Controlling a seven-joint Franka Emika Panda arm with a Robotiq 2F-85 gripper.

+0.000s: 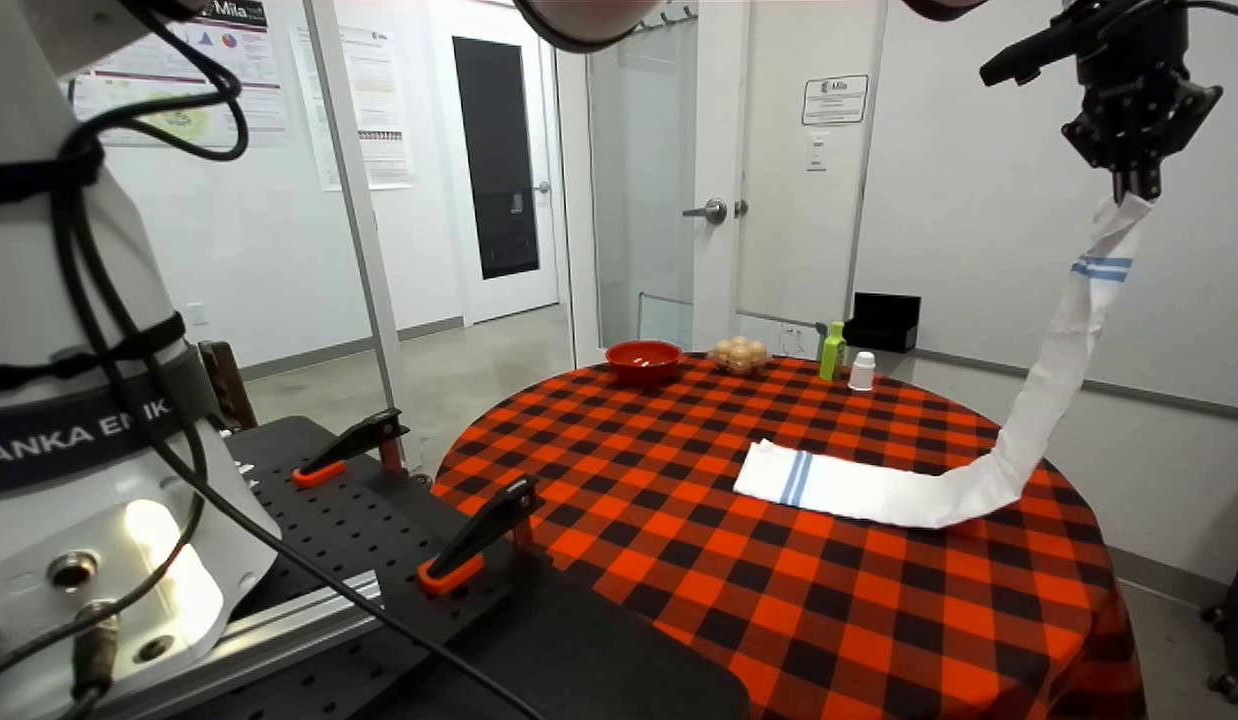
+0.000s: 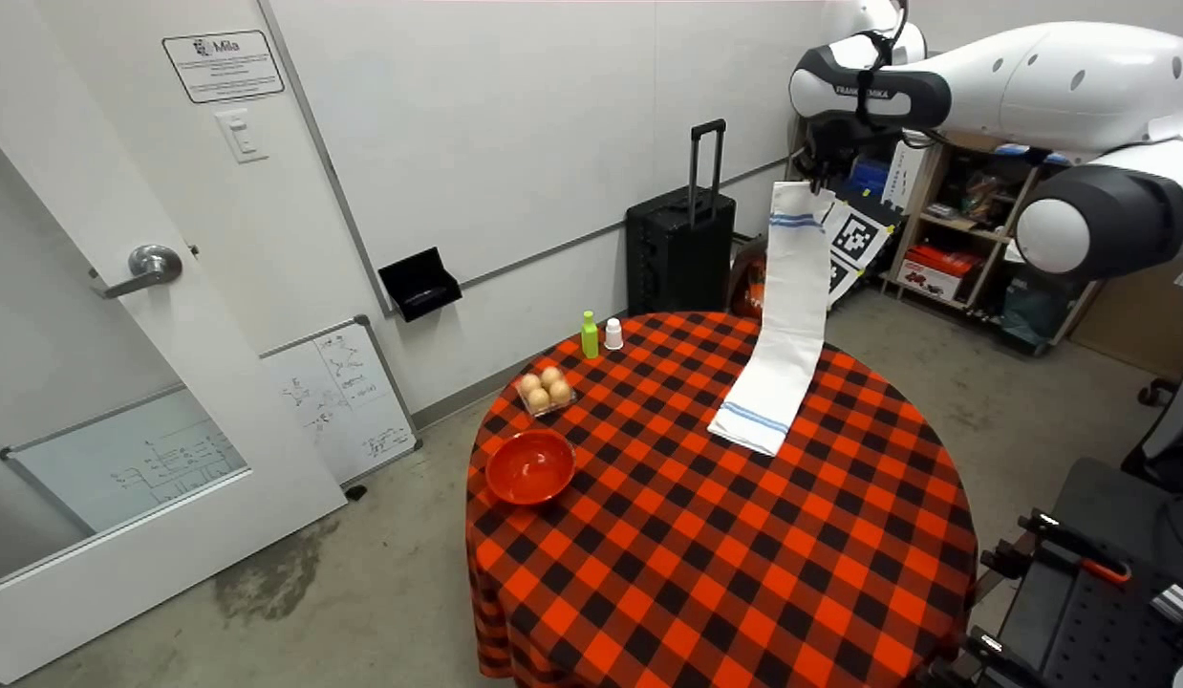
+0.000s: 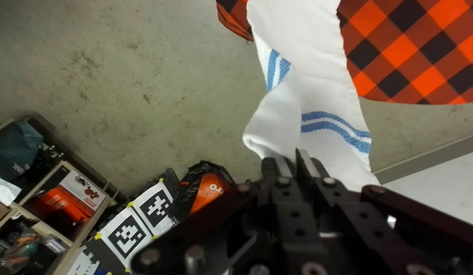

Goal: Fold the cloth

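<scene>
The cloth hangs from the gripper onto the checkered tablecloth.

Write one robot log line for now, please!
end effector: gripping blue-striped white towel near one end; opposite end: lying on checkered tablecloth; fold: unfinished

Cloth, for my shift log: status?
Fingers shut on cloth, one end raised. Other end lying on checkered tablecloth. Red bowl, eggs stand apart, likely no obstacle.
</scene>
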